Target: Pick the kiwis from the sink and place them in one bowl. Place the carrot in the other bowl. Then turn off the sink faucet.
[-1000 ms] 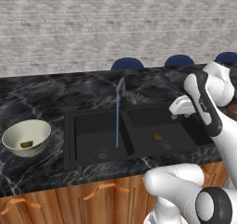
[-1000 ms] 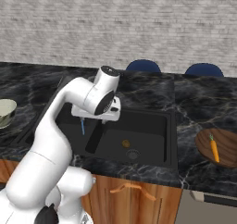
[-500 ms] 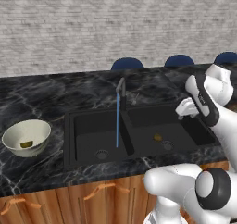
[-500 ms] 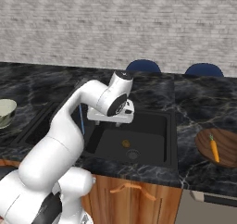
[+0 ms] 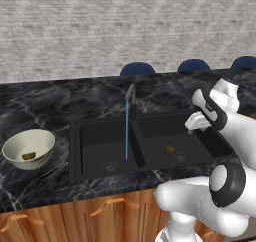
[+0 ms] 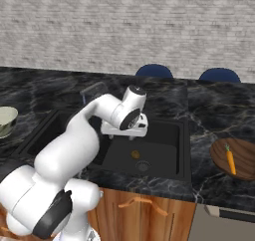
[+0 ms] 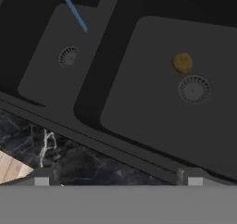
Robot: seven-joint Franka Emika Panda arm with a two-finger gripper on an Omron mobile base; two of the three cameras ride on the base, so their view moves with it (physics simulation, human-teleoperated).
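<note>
A dull brown kiwi (image 5: 170,148) (image 6: 135,155) (image 7: 182,63) lies in the right basin of the black sink (image 5: 92,151) (image 6: 164,150) (image 7: 139,89), beside its drain. A yellow-green kiwi (image 5: 28,156) rests in the off-white bowl (image 5: 29,142) (image 6: 5,119) at the left. The carrot (image 6: 230,159) lies in the brown bowl (image 6: 239,150) at the right. Water streams (image 5: 126,133) (image 7: 73,9) from the faucet (image 5: 131,96) (image 6: 93,90) into the left basin. My gripper (image 5: 194,127) (image 6: 123,133) (image 7: 118,179) hangs open and empty above the right basin's front part.
Black marble counter (image 5: 45,101) (image 6: 219,110) surrounds the sink. Blue chair backs (image 5: 137,68) (image 6: 154,70) rise behind it before a brick wall. Wooden cabinet fronts with handles (image 5: 107,206) (image 6: 142,202) run below the counter edge.
The hand has swung sideways from the basin divider to over the right basin and sunk a little. Its jaws stayed open. Kiwis, carrot and bowls have not moved.
</note>
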